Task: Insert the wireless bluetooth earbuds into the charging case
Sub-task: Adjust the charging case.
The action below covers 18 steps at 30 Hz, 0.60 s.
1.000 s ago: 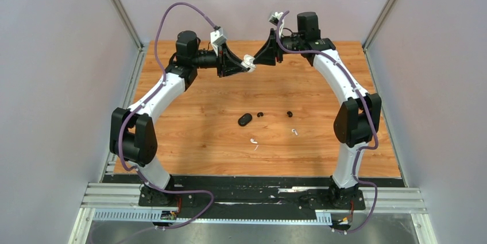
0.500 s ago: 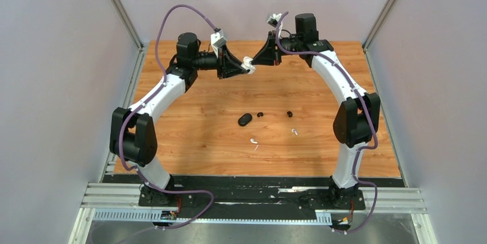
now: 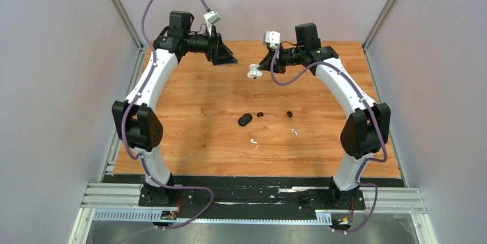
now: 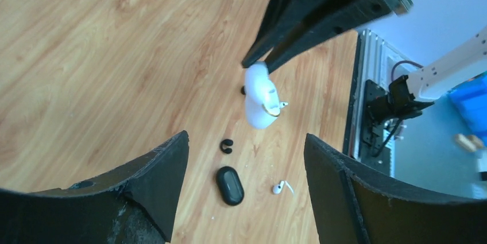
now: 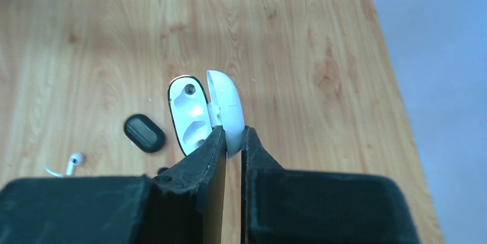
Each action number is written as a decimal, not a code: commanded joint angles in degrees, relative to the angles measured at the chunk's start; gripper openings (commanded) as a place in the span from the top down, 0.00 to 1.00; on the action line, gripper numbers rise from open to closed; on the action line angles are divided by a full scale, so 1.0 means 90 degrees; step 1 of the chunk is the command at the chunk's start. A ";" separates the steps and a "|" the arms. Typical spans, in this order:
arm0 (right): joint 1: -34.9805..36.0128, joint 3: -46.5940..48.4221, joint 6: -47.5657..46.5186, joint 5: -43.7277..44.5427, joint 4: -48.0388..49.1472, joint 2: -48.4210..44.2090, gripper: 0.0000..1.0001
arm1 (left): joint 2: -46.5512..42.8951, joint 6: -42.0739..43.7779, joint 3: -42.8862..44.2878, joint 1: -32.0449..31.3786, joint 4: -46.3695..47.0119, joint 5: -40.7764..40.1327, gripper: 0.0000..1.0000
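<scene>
One open white charging case [image 5: 209, 112] hangs over the wooden counter [image 3: 189, 117], pinched tightly in the right tool [image 5: 234, 138]. The left tool [image 3: 231, 60] stands released, apart from it.

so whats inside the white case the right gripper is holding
The open white case shows two wells, both empty, no earbud in either. Its lower end is hidden behind the right gripper.

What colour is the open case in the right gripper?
The open case is white, clearest in right wrist view.
</scene>
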 commanded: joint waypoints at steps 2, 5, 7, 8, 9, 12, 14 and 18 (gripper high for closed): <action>0.0251 -0.0322 -0.2050 0.0547 -0.0087 -0.0439 1.00 | 0.1349 0.0137 0.1622 0.0188 -0.2676 0.0740 0.20; 0.0444 -0.0453 -0.2501 0.0698 -0.0090 -0.0497 1.00 | 0.1694 -0.0891 0.1756 0.0186 -0.2431 0.0986 0.18; 0.0574 -0.0517 -0.2866 0.0838 -0.0087 -0.0518 1.00 | 0.1843 -0.1252 0.1738 0.0186 -0.2169 0.1102 0.18; 0.0625 -0.0526 -0.2971 0.0891 -0.0087 -0.0513 1.00 | 0.1922 -0.1312 0.1746 0.0188 -0.2097 0.1180 0.18; 0.0667 -0.0514 -0.3012 0.0934 -0.0083 -0.0491 1.00 | 0.1956 -0.1377 0.1751 0.0188 -0.2083 0.1253 0.18; 0.0752 -0.0394 -0.2987 0.0993 -0.0088 -0.0362 1.00 | 0.2036 -0.1346 0.1770 0.0163 -0.2141 0.1312 0.20; 0.0806 -0.0300 -0.2910 0.1046 -0.0087 -0.0264 1.00 | 0.2030 -0.1234 0.1777 0.0110 -0.2242 0.1322 0.21; 0.0904 -0.0117 -0.2829 0.1116 -0.0128 -0.0110 1.00 | 0.2068 -0.0930 0.1863 0.0007 -0.2554 0.1152 0.27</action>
